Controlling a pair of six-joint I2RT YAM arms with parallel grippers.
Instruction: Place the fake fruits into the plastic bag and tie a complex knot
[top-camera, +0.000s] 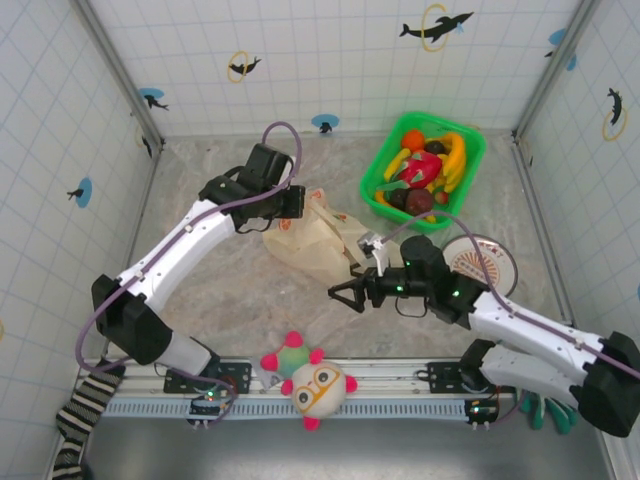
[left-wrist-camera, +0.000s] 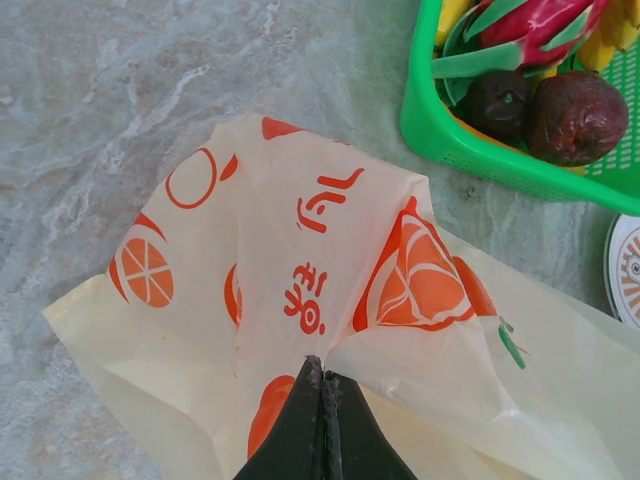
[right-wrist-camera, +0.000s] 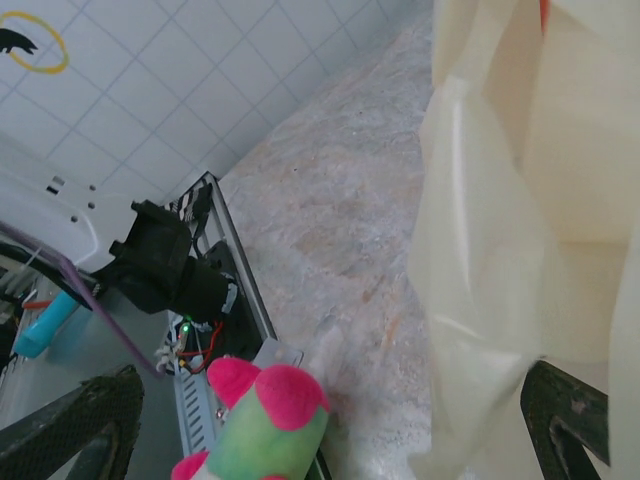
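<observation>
Mid-table, the plastic bag (top-camera: 315, 235) is pinched by the left gripper (left-wrist-camera: 320, 372), the right gripper (top-camera: 346, 296) spread at its five o'clock; bag-opening is judged in hand, the fake fruits (top-camera: 425, 170) in the green basket (top-camera: 369, 186) at one o'clock to be fetched next.

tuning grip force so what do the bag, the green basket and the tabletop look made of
Bag: thin plastic film, translucent cream with orange prints; it creases and puckers where the shut left end effector pinches it.
Basket: moulded plastic, glossy green, slotted wall.
Tabletop: stone or a stone-print sheet, matte grey veining; cannot tell which.
</observation>
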